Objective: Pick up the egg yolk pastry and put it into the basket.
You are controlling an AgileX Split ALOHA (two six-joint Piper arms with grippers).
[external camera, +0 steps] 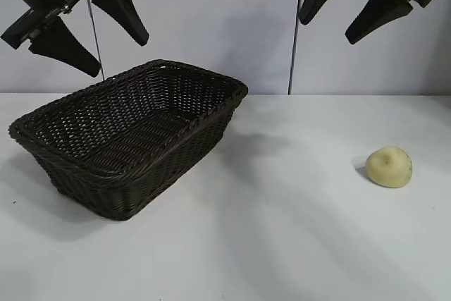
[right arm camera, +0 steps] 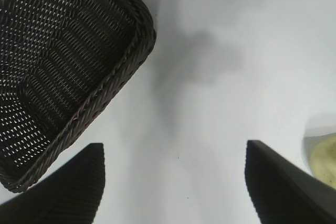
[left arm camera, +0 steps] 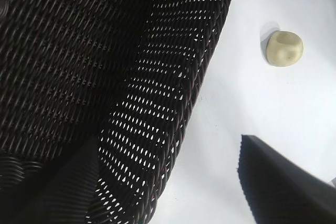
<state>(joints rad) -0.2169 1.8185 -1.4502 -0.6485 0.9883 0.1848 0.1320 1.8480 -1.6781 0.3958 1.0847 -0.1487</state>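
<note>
Sitting alone on the white table (external camera: 282, 244), the egg yolk pastry (external camera: 389, 167) is out at our right side, tipped on its side, well apart from the basket (external camera: 176, 139), which lies at our left with nothing in it. We judge that open spacing leaves a clean approach from above, nothing crowding the grasp. Up top, our right gripper (external camera: 356, 6) hangs high above the table, angled downward, its fingers spread wide with nothing between them; the pastry is only at the edge of its wrist view, so we are not lined up yet. Our left gripper (external camera: 83, 22) hovers high over the basket's near end, tilted down too, fingers parted and empty, looking parked.
</note>
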